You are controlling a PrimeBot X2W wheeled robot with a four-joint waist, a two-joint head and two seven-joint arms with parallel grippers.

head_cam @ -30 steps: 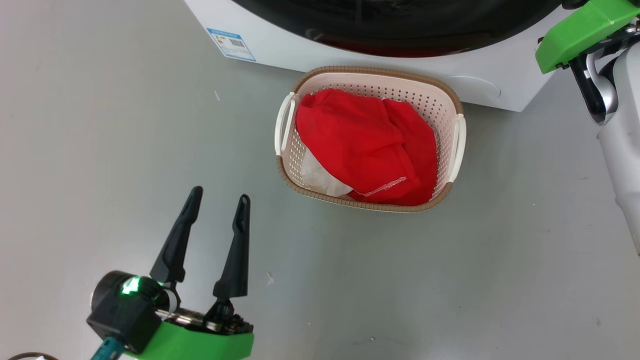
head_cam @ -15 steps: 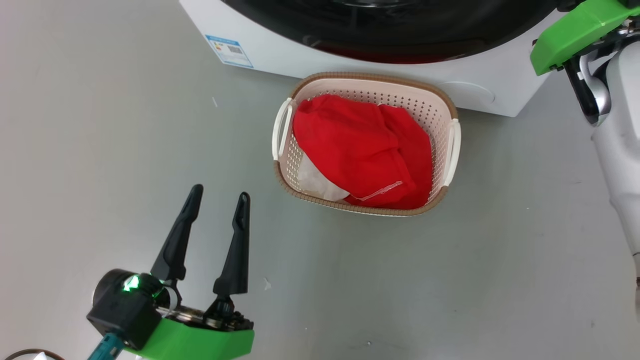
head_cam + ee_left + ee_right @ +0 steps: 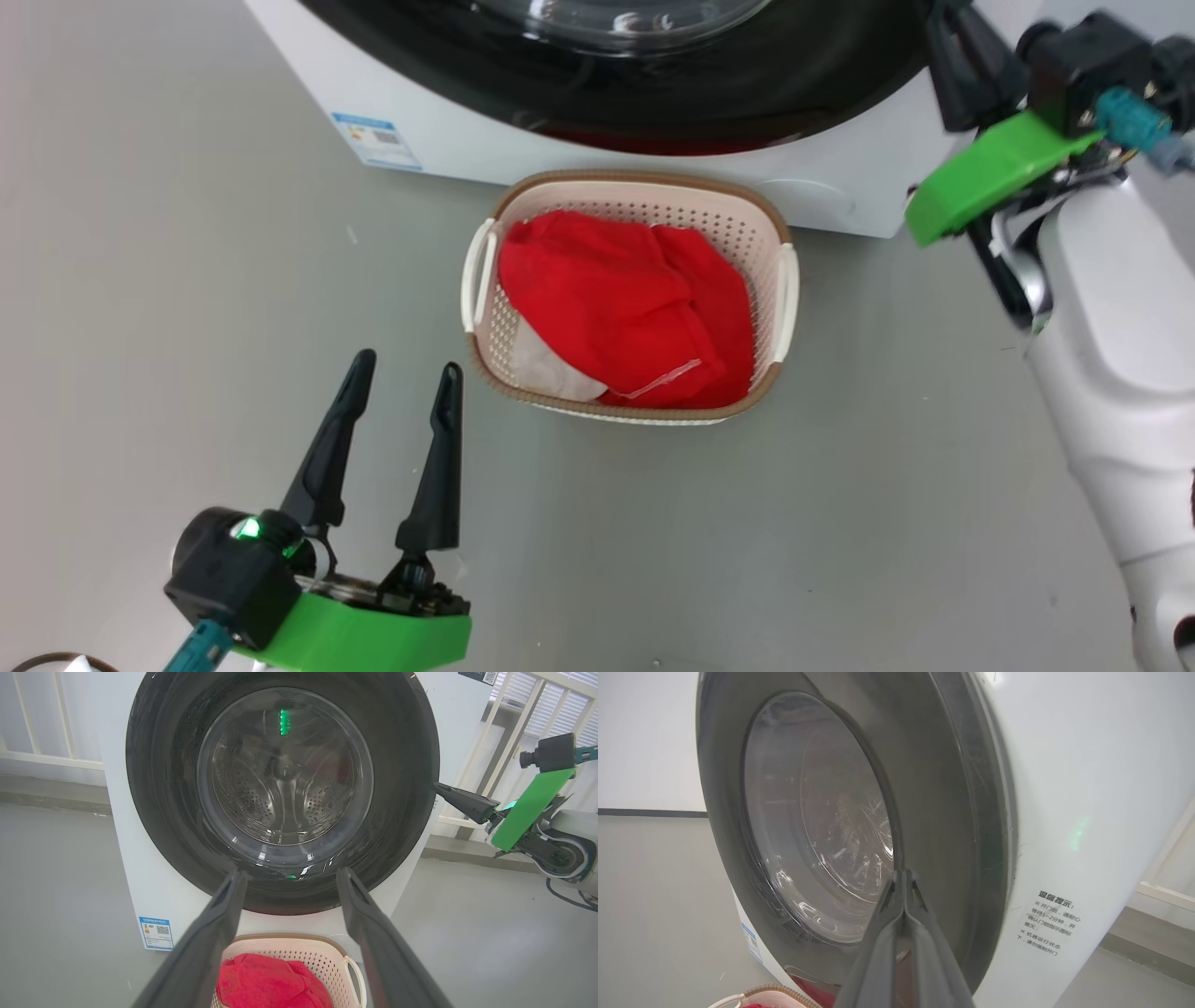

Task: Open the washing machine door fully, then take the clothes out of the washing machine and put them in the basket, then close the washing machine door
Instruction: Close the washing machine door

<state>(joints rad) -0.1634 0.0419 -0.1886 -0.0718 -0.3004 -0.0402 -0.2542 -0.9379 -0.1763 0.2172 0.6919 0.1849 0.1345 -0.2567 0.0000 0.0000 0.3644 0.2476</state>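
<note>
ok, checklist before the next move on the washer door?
1. The clothes lie in the basket: ok.
2. The drum, no red visible through the glass: ok.
3. The washing machine door flush against the washing machine: ok; latched: cannot tell.
4. The right tool shut, tip at the door's rim edge: ok.
5. The left tool open, empty, apart from the basket: ok.

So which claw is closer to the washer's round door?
The right. The right gripper, shut, has its tips at the black rim of the door; the left gripper hangs open over the floor, short of the basket.
</note>
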